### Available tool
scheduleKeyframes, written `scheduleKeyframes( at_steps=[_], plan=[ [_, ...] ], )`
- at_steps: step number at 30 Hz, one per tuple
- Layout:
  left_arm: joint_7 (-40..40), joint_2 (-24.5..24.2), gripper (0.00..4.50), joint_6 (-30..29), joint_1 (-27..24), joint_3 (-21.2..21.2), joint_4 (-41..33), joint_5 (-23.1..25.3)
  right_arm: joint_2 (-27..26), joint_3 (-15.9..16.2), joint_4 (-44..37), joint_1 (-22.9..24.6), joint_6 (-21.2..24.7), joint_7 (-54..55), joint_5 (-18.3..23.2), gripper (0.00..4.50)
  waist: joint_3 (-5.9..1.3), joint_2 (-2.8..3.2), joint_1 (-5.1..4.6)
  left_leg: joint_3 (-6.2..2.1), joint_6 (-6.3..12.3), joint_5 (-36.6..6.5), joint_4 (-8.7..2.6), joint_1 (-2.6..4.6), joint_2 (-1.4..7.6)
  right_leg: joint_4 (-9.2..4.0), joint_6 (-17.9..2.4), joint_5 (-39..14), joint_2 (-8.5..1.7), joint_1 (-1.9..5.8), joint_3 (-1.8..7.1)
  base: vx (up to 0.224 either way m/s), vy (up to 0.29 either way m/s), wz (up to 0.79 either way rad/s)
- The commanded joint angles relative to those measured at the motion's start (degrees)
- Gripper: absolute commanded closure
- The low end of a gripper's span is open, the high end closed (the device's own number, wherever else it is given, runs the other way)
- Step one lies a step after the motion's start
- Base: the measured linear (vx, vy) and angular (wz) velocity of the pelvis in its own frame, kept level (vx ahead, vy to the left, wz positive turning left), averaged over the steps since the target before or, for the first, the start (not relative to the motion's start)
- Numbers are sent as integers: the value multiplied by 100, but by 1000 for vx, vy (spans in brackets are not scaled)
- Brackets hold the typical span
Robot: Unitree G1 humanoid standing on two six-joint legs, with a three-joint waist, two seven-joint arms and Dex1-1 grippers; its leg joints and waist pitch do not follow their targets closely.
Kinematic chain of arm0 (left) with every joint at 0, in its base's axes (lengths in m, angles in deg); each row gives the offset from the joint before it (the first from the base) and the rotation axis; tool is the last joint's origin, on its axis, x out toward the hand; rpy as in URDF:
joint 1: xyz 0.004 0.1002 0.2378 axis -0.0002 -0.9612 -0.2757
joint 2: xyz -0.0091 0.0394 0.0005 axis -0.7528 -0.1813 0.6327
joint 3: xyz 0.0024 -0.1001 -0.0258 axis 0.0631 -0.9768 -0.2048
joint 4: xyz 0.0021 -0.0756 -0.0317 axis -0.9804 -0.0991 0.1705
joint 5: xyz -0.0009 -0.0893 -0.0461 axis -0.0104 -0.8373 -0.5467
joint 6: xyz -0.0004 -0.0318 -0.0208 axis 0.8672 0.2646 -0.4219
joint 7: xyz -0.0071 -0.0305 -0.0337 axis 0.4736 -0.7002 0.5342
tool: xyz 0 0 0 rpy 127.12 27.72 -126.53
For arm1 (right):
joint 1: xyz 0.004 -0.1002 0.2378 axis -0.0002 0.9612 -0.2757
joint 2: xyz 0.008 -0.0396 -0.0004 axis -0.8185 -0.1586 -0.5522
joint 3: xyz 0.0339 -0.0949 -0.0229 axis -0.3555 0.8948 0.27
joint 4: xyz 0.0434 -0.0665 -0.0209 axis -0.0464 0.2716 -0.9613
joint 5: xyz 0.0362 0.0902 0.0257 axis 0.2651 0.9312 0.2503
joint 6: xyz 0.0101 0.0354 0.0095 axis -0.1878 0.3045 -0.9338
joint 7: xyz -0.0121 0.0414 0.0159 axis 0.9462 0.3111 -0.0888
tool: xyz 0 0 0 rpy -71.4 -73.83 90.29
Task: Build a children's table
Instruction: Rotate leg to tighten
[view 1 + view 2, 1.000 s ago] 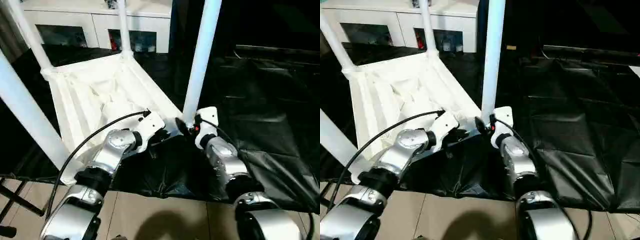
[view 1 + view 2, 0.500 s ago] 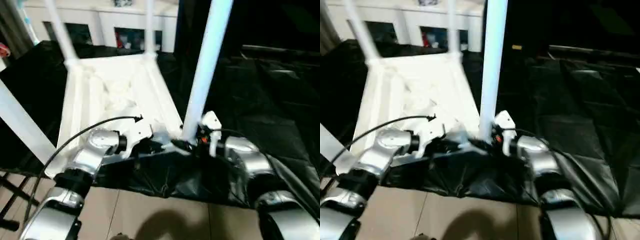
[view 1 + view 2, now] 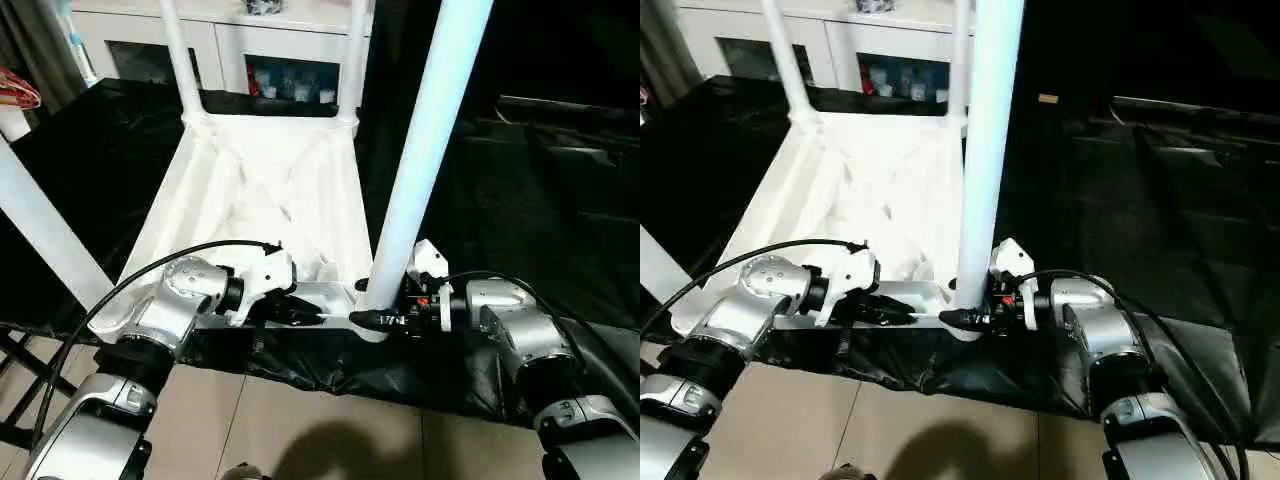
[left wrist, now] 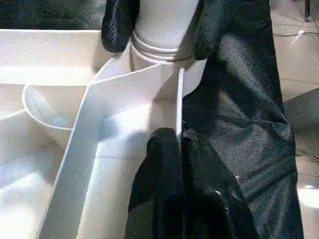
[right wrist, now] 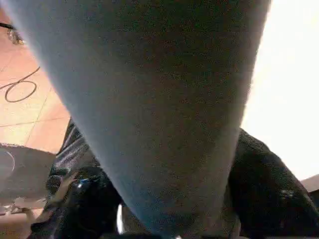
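Note:
The children's table (image 3: pixel 260 190) lies upside down on black sheeting, its ribbed underside facing up and its white legs standing up from the corner sockets. My left gripper (image 3: pixel 305 315) is shut on the thin near rim (image 4: pixel 178 109), close to the near right corner. The near right leg (image 3: pixel 425 150) rises from that corner. My right gripper (image 3: pixel 375 320) reaches in from the right, and its black fingers (image 4: pixel 113 25) press against both sides of this leg's base. In the right wrist view the leg (image 5: pixel 159 99) stands between them.
A white cabinet with glass doors (image 3: pixel 270 30) stands behind the table. Black sheeting (image 3: pixel 540 180) covers the ground to the right and in front. Tiled floor (image 3: pixel 300 420) lies nearest me. A black stand (image 3: pixel 15 370) sits at the lower left.
The head camera has shifted, so the whole picture has moved. My right forearm has swung lower and out to the right, and its fingers have narrowed onto the leg's base. The left gripper keeps its hold.

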Motion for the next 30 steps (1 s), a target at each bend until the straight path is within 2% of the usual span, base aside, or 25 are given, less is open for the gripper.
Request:
scheduleKeyframes(
  at_steps=[1, 9, 13, 15, 17, 18, 19, 20, 21, 23, 24, 25, 27, 28, 30],
  plan=[
    [-242, -2, 450, -3, 254, -36, 79, 27, -124, 476, -126, 167, 89, -422, -57, 192, -353, -31, -20, -104, 300, -1122, -325, 47, 285, -380, -1042, -1481, -509, 272, 289, 0, 0, 0],
    [-237, -3, 450, 63, 279, -43, 167, 24, -74, 540, -296, 267, 212, -458, -72, 201, -347, -30, -10, -105, 287, -1180, -327, 50, 284, -393, -1012, -1554, -512, 273, 287, 0, 0, 0],
    [-550, 93, 450, 26, 303, -61, 214, 93, -225, 379, -161, 288, 215, -54, -61, 201, -344, -34, -7, -106, 266, -1208, -332, 56, 286, -404, -988, -1638, -517, 264, 286, 0, 0, 0],
    [-759, 158, 450, -25, 335, -74, 250, 139, -335, 270, -34, 253, 173, 275, -77, 201, -322, -35, -25, -116, 197, -1341, -348, 61, 274, -442, -920, -1959, -525, 259, 284, 0, 0, 0],
    [-1362, 416, 450, -221, 420, -106, 333, 244, -681, -47, 359, 119, 99, 1357, -122, 201, -306, -25, -38, -124, 109, -1522, -362, 105, 280, -490, -852, -2294, -535, 221, 290, 0, 0, 0],
    [-1362, 416, 450, -221, 420, -106, 333, 244, -681, -47, 359, 119, 99, 1357, -122, 201, -306, -48, -59, -130, 66, -1571, -366, 111, 280, -495, -830, -2412, -543, 215, 291, 0, 0, 0],
    [-1880, 774, 450, -427, 469, -103, 348, 308, -1090, -339, 724, -19, 113, 2487, -120, 201, -297, -50, -79, -154, 12, -1673, -379, 111, 262, -529, -743, -2713, -557, 227, 276, 0, 0, 0],
    [-1952, 835, 450, -457, 475, -98, 348, 317, -1159, -383, 780, -43, 124, 2653, -110, 202, -289, -44, -137, -176, -82, -1709, -398, 101, 262, -539, -695, -2867, -565, 215, 274, 0, 0, 0],
    [-2086, 948, 450, -513, 488, -88, 351, 337, -1290, -465, 885, -91, 148, 2964, -90, 202, -293, -65, -201, -191, -95, -1830, -397, 112, 246, -577, -595, -3098, -564, 217, 254, 0, 0, 0],
    [-2352, 1130, 450, -587, 527, -71, 382, 393, -1506, -582, 1067, -196, 169, 3540, -83, 202, -291, -59, -235, -197, -62, -1847, -393, 108, 233, -604, -547, -3183, -565, 215, 248, 0, 0, 0],
    [-2538, 1260, 450, -641, 557, -53, 404, 437, -1657, -657, 1217, -295, 185, 3957, -92, 202, -295, -56, -282, -195, -28, -1872, -388, 112, 233, -614, -568, -3124, -553, 191, 253, 0, 0, 0],
    [-2538, 1260, 450, -641, 557, -53, 404, 437, -1657, -657, 1217, -295, 185, 3957, -92, 202, -290, -60, -309, -193, -20, -1913, -390, 117, 230, -618, -570, -3133, -540, 180, 250, 0, 0, 0],
    [-2936, 1528, 450, -748, 616, -30, 441, 523, -1923, -704, 1544, -520, 131, 4815, -226, 202, -289, -19, -339, -194, -33, -1981, -384, 116, 220, -633, -574, -3153, -539, 166, 249, 0, 0, 0],
    [-3112, 1661, 450, -783, 642, -3, 451, 575, -2060, -725, 1723, -659, 87, 5185, -275, 202, -296, -36, -347, -200, -24, -1980, -386, 107, 211, -635, -556, -3154, -531, 187, 237, 0, 0, 0],
    [-3273, 1758, 450, -783, 665, 26, 459, 645, -2194, -780, 1880, -795, -20, 5439, -314, 202, -296, -35, -344, -191, -9, -1982, -383, 110, 211, -634, -563, -3078, -532, 170, 247, 0, 0, 0]
  ],
)
